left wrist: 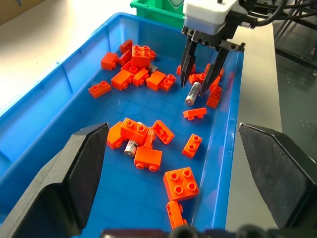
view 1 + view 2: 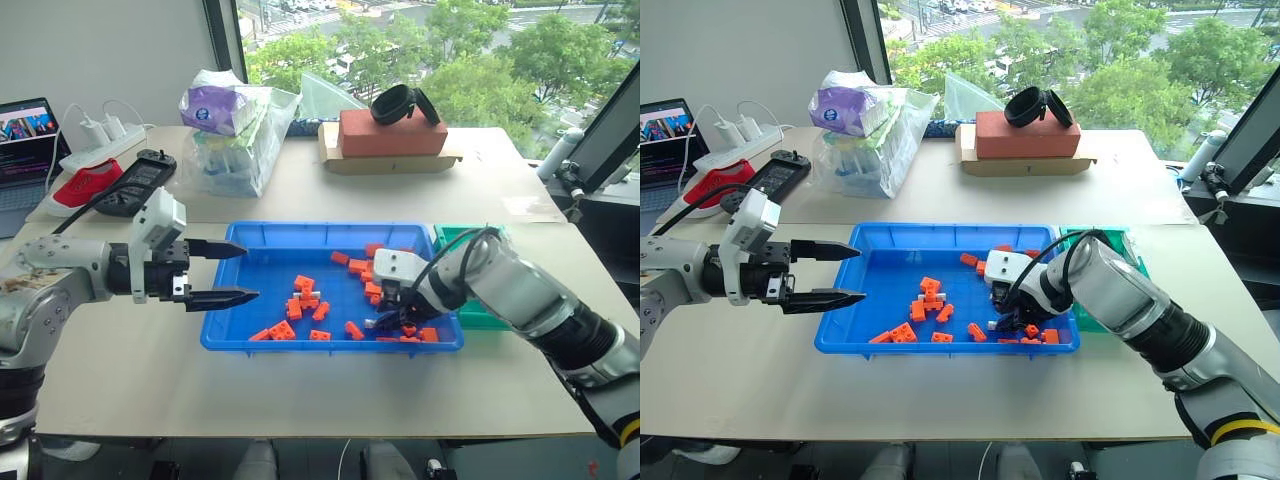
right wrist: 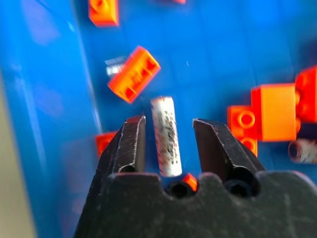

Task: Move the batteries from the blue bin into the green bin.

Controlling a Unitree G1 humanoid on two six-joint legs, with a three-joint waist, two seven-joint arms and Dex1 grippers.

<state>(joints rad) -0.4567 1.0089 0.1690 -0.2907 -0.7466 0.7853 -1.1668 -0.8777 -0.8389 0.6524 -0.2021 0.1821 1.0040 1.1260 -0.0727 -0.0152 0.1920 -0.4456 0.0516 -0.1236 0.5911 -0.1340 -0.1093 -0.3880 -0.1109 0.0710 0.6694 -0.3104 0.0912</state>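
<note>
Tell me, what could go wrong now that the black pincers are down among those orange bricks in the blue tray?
The right gripper straddles a slim grey-silver battery without clamping it yet; closing off-centre could roll it away.

Small orange plastic bricks crowd that spot, so a finger might catch one too.

The small teal-green plastic bin sits behind the right arm, so a loosely held battery could drop back into the wide bright blue plastic tray.

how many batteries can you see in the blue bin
3 batteries: one between the right gripper's fingers, one among the near brick cluster, one by the far bricks. More may hide under bricks.
</note>
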